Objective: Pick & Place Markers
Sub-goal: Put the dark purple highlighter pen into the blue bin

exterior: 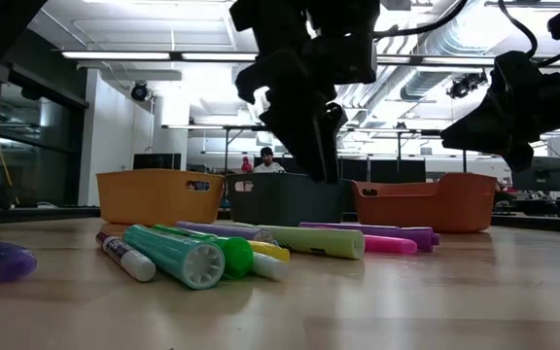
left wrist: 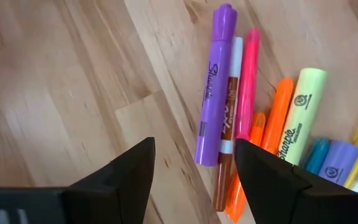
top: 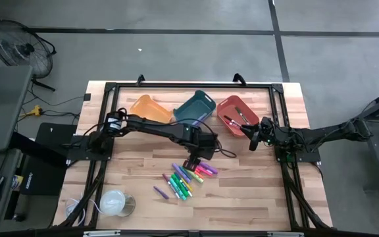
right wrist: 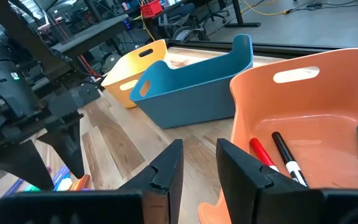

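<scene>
The left gripper point(left wrist: 194, 165) hangs half open and empty just above the markers point(top: 186, 179), which lie in a loose heap on the wooden table point(top: 255, 197) in front of the bins. A purple marker point(left wrist: 214, 84) lies flat right past the gap between its fingers, with a brown one and a pink one touching alongside. The right gripper point(right wrist: 199, 165) waits beside the red bin point(right wrist: 328, 124), fingers slightly parted and holding nothing, with a few markers lying in that bin.

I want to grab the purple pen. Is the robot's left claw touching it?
Apart. In the left wrist view the left gripper is open, and the purple marker lies on the table below its fingers.
</scene>
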